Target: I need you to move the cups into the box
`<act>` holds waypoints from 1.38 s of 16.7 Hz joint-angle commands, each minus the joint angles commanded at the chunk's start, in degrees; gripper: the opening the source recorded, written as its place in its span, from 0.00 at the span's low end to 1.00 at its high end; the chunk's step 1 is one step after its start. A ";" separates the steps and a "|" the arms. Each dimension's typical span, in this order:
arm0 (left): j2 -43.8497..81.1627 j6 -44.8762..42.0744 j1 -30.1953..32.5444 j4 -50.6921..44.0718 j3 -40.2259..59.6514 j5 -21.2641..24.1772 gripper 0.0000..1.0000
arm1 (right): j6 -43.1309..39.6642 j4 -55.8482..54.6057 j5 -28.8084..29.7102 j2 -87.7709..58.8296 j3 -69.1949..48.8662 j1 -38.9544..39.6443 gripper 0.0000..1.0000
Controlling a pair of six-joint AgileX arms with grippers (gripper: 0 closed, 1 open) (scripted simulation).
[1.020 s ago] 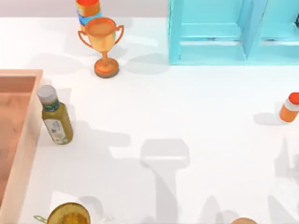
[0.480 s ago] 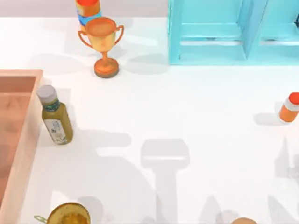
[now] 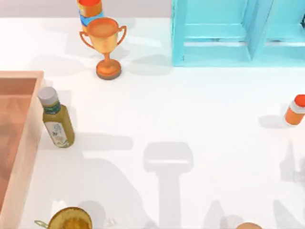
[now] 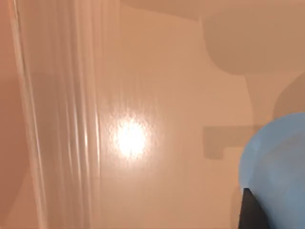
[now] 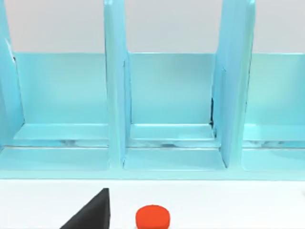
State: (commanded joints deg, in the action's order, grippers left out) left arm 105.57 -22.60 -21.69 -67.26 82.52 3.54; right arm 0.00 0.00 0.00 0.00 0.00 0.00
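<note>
In the left wrist view the blue cup (image 4: 279, 162) looms close, just above the box's salmon-tan wooden floor (image 4: 143, 95). A dark finger (image 4: 250, 212) of my left gripper lies against the cup's side, shut on it. In the top view the box (image 3: 28, 143) lies at the table's left edge, cut off by the frame. The dark brown cup is out of view. One black fingertip (image 5: 93, 212) of my right gripper pokes in at the edge of the right wrist view, facing the cabinet.
A turquoise cabinet (image 3: 228, 33) stands at the back right. A golden trophy (image 3: 106, 40) and an orange-and-blue stacked container (image 3: 89, 9) sit at the back. An olive bottle (image 3: 57, 121) stands beside the box wall. An orange bottle (image 3: 295, 109) is at the right, a yellow vessel (image 3: 70, 220) at the front.
The arm shadow on the table beside the olive bottle has thinned and slid towards the box. None of the objects on the table has moved.
</note>
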 joint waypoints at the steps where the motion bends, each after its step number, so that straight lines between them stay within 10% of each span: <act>1: 0.00 0.00 0.00 0.00 0.00 0.00 0.00 | 0.00 0.00 0.00 0.00 0.00 0.00 1.00; 15: 0.00 0.00 0.00 0.00 0.00 0.00 0.98 | 0.00 0.00 0.00 0.00 0.00 0.00 1.00; 23: 0.00 0.00 0.00 0.00 0.00 0.00 1.00 | 0.00 0.00 0.00 0.00 0.00 0.00 1.00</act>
State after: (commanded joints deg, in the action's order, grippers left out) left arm 105.57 -22.60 -21.69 -67.26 82.52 3.54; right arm 0.00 0.00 0.00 0.00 0.00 0.00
